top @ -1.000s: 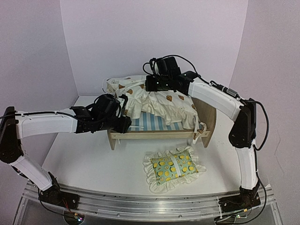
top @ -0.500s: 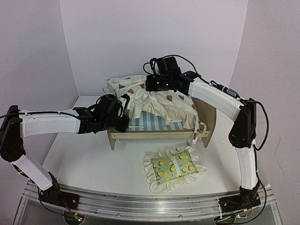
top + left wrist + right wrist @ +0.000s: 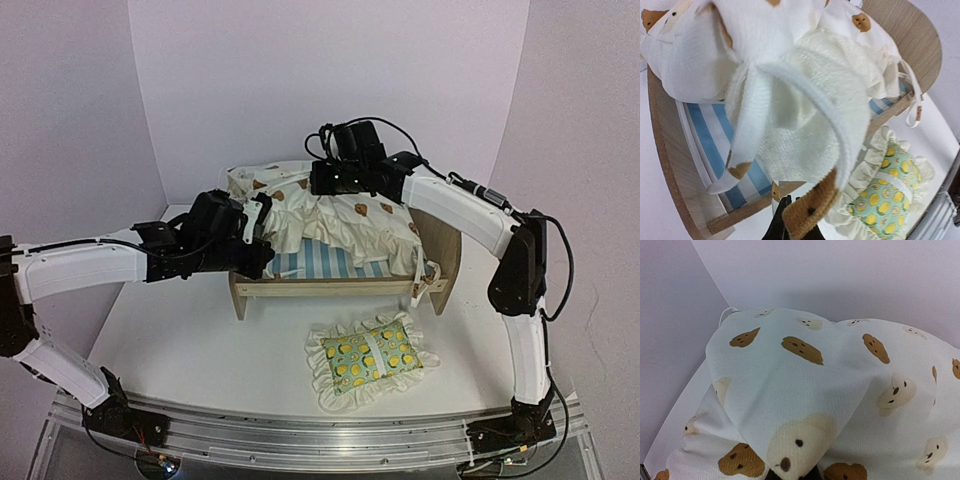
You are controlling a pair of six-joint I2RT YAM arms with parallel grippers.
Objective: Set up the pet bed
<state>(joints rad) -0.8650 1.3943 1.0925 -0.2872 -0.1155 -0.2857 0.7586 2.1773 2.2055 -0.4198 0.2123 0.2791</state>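
Top view, left gripper: jaws pinched together on the near-left edge of the blanket, above the low end of the pet bed
Top view, right gripper: closed on the back part of the blanket, holding it raised so that the cloth drapes down from it
Top view, pet bed: below and between both grippers, its blue stripes showing just right of the left gripper, its headboard on the side far from it
Top view, pillow: on the table, nearer than both grippers, apart from the bed
Left wrist, left gripper: narrow, nipping a brown-printed hem of the blanket
Left wrist, pet bed: beyond the fingers, its rail curving at the left, stripes beneath the hanging cloth
Left wrist, pillow: right of the fingers, outside the rail
Right wrist, right gripper: only dark tips at the bottom edge, closed with the blanket bunched over them
Right wrist, pet bed: hidden by the cloth
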